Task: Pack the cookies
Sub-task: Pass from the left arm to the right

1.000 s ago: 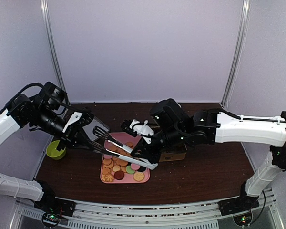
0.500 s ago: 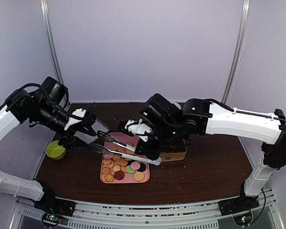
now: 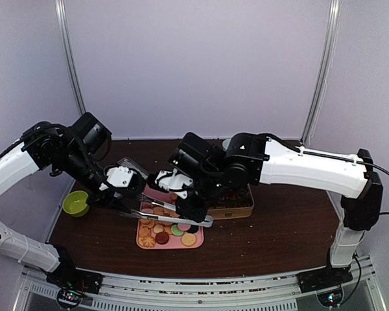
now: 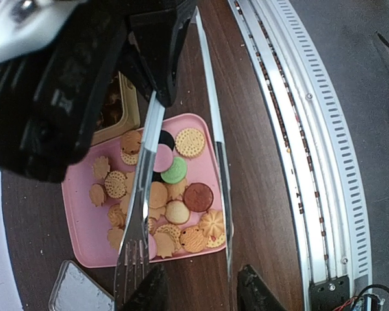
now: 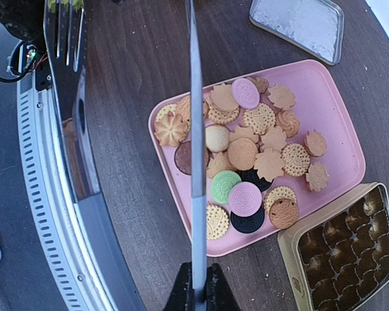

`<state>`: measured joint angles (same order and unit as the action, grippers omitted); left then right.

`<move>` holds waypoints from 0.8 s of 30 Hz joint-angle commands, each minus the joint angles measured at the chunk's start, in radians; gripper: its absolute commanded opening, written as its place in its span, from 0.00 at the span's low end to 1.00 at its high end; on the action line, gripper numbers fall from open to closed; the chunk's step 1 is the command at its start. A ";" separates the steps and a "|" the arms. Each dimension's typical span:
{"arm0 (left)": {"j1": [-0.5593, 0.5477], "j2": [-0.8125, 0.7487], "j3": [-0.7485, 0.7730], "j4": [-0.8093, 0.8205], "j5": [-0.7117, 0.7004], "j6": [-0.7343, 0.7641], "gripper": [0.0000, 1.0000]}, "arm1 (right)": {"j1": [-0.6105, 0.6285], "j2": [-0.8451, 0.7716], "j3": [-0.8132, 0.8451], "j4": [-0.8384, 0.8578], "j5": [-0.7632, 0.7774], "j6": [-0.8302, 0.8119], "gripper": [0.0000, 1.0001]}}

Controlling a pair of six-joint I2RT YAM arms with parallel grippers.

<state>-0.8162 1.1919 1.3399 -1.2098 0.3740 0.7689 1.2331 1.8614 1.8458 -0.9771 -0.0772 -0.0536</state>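
- Plainly, the packing looks barely begun. The cookies [image 5: 243,154] lie in a loose heap on the pink tray [image 5: 314,97], in the middle of the right wrist view: mostly tan ones, with a few pink, green, black and dark red.
- The gold tin [image 5: 286,259] sits just beside the tray in the lower right of that frame. Its inside shows rows of dark brown cups, and I cannot tell whether any of them hold cookies.
- A clear lid [image 5: 298,23] lies flat on the desk [image 5: 136,65] at the upper right, apart from the tray, so the tin is uncovered.
- The tongs [image 5: 196,162] hang over the tray with their blades spread. No cookie shows between them.
- The right gripper [image 5: 198,295] has its jaws narrow, pinched on one blade of the tongs at the bottom edge of its view.
- The left gripper [image 4: 204,288] has its jaws partly apart at the bottom of its view. One blade runs through the gap, and it looks loose rather than clamped.
- By my judgement nearly all the work is left: settling the tongs, lifting the cookies across to the tin, and perhaps putting the lid on.
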 commanded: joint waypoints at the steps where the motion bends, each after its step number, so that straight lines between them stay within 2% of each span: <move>1: -0.023 0.018 -0.006 -0.022 -0.074 0.005 0.37 | 0.006 0.015 0.035 -0.015 0.040 -0.002 0.00; 10: -0.059 0.031 -0.048 -0.031 -0.140 0.040 0.26 | 0.005 0.023 0.052 -0.029 0.072 -0.012 0.00; 18: -0.064 0.062 -0.038 -0.001 -0.160 0.019 0.00 | 0.004 0.064 0.126 -0.043 0.050 -0.007 0.00; 20: -0.064 0.067 -0.035 -0.001 -0.154 0.016 0.00 | 0.004 0.063 0.131 -0.031 0.036 -0.001 0.01; 22: -0.064 0.066 -0.042 0.014 -0.151 0.012 0.00 | -0.006 0.040 0.125 -0.007 0.021 0.017 0.15; 24: -0.063 0.053 -0.055 0.046 -0.147 -0.009 0.00 | -0.026 -0.006 0.089 0.038 0.002 0.037 0.39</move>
<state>-0.8700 1.2514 1.2888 -1.2221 0.2100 0.7715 1.2304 1.9202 1.9293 -1.0458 -0.0418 -0.0483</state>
